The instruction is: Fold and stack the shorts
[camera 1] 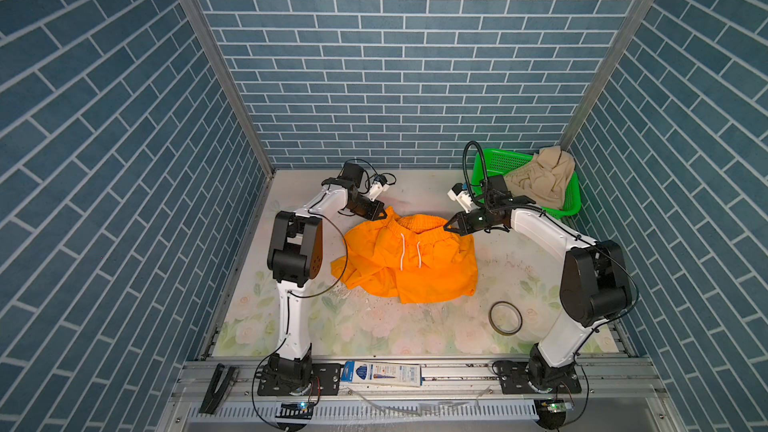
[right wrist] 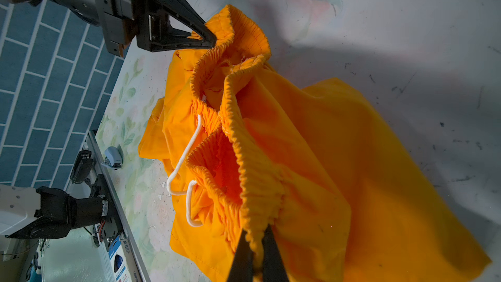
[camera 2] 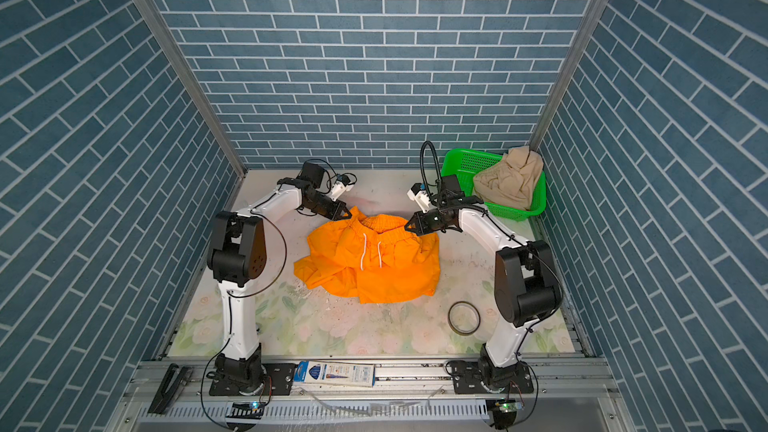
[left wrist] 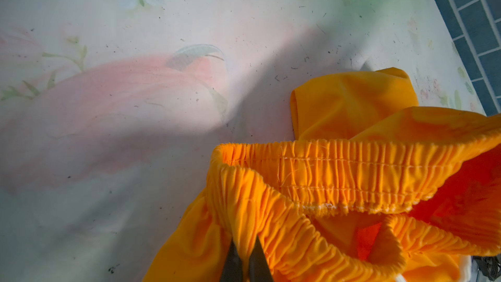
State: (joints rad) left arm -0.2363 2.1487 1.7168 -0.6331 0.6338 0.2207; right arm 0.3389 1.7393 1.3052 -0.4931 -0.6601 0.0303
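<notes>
Clearly this is an early stage. In both top views the orange shorts (camera 1: 409, 268) are lying rumpled and unfolded in the middle of the table (camera 1: 415, 334), with the white drawstring (camera 1: 402, 253) trailing down the front. The left gripper (camera 1: 381, 215) is pinching one end of the waistband (camera 1: 415, 223) and the right gripper (camera 1: 447, 227) is pinching the other end, both clamping on cloth. The beige shorts (camera 1: 540, 182) are sitting crumpled in the green basket (camera 1: 488, 161) at the far right corner, with neither arm touching them.

In the left wrist view the dark fingers (left wrist: 233, 264) are squeezing together on a gathered fold of the elastic band.

In the right wrist view the near fingers (right wrist: 241, 256) are likewise gripping tight on the band's edge, while the other arm's jaws are biting the opposite end.

Judging from this, nothing is being folded yet and no stack is forming. Spreading flat, folding both pairs and stacking are all waiting to be done
</notes>
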